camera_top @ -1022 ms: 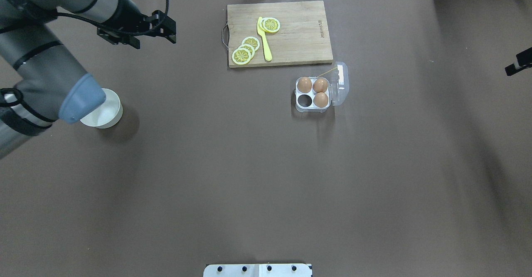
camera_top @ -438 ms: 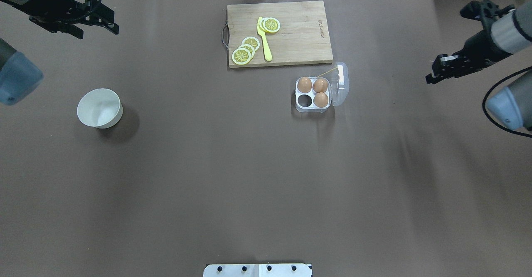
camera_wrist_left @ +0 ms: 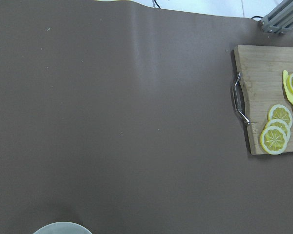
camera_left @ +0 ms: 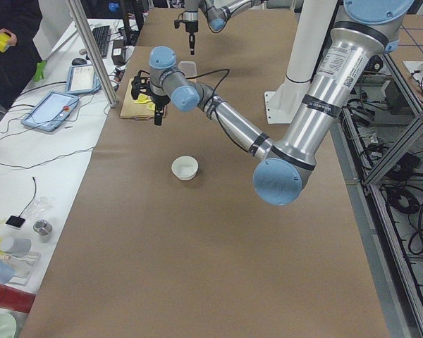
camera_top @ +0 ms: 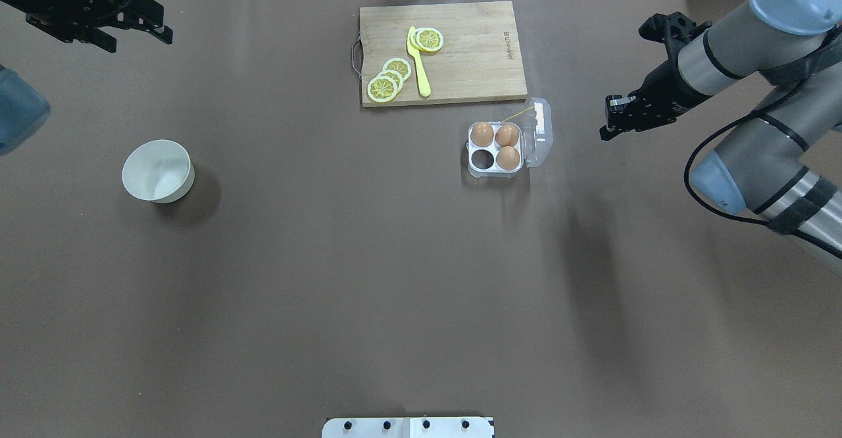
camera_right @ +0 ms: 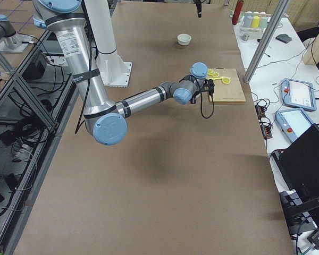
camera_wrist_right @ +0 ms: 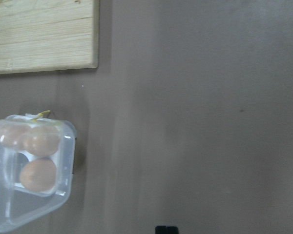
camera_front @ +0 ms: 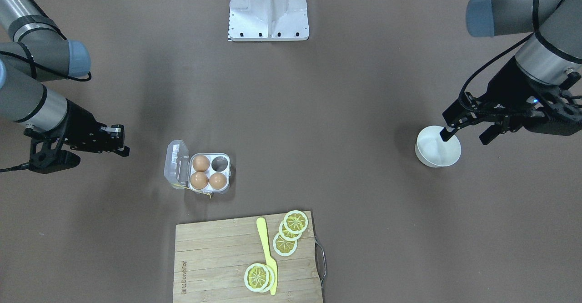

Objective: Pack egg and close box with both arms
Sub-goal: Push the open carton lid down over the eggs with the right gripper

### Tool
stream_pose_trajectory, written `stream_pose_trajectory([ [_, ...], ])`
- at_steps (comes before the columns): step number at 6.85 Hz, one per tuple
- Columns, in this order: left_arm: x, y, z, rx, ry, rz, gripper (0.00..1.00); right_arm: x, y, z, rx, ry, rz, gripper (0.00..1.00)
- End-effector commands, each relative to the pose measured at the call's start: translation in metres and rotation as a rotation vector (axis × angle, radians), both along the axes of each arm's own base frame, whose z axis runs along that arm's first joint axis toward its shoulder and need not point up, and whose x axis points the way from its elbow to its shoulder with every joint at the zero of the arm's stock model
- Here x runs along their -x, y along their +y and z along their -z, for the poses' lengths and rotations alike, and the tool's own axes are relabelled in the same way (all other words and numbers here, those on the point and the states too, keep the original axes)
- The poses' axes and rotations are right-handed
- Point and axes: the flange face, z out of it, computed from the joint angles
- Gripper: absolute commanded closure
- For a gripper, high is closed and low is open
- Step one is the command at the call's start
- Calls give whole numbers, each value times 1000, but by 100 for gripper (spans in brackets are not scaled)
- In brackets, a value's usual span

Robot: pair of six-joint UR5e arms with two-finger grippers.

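Observation:
The box [camera_top: 495, 170] stands right of centre with its clear lid [camera_top: 541, 137] swung open to the right; it also shows in the front view [camera_front: 210, 193] and the right wrist view [camera_wrist_right: 19, 214]. Three brown eggs [camera_top: 507, 158] fill three cells; the near-left cell [camera_top: 482, 158] is empty. I cannot tell the eggs apart. My right gripper [camera_top: 606, 119] hangs shut and empty above the table, a little to the right of the lid. My left gripper [camera_top: 161, 24] is open and empty over the far left corner, far from the box.
A white bowl [camera_top: 158, 170] stands at the left and looks empty. A wooden cutting board [camera_top: 460, 76] with lemon slices [camera_top: 389, 79] and a yellow knife [camera_top: 418, 63] lies just beyond the box. The robot's base plate [camera_top: 408, 427] is at the near edge.
The left arm has drawn back toward the far left corner, uncovering the bowl. The right arm has come in from the right edge toward the box. The box and eggs have not moved.

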Motion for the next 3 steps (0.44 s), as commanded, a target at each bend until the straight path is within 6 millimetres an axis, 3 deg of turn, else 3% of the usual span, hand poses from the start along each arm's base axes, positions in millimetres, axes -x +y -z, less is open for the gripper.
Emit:
stream_pose_trajectory([
  [1,2,-1,-1,2,0,4,3,22,-5,8,24,2,-1,100],
  [2,2,-1,-1,4,0,2,3,30,-9,1,37,15,2,100],
  [3,2,-1,-1,5,3,-1,3,39,-12,9,34,11,6,100],
])
